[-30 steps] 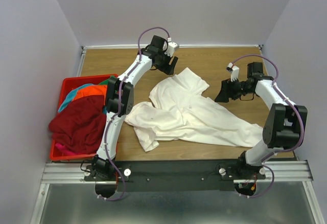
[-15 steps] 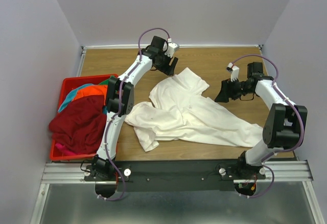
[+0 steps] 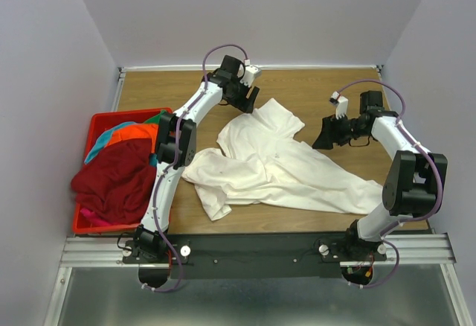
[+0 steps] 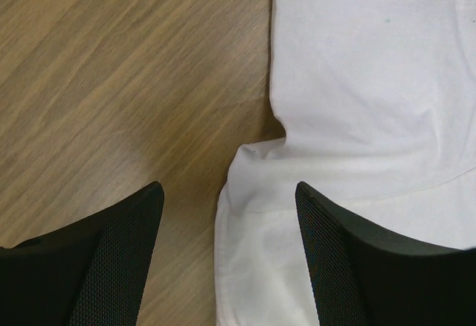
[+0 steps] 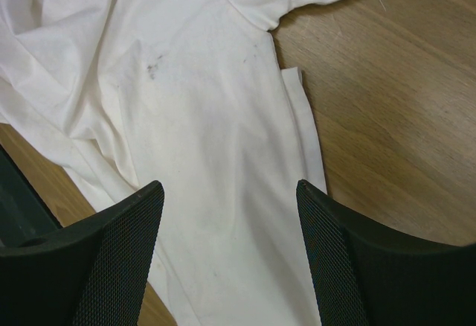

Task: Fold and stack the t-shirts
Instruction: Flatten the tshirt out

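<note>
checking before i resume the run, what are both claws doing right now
Left claw: open, holding nothing, over the edge of the white t-shirt.
Right claw: open, holding nothing, over the white t-shirt.

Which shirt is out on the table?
The white t-shirt, lying crumpled on the table; the dark red, orange and teal shirts are heaped in the red basket.

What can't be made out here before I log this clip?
1. Basket, top view: the dark red shirt covers the pile, so the count beneath is hidden.
2. White shirt, wrist views: cut off by frame edges; its own folds hide lower layers.
3. Left gripper and right gripper, top view: too small to tell whether either touches cloth.
</note>
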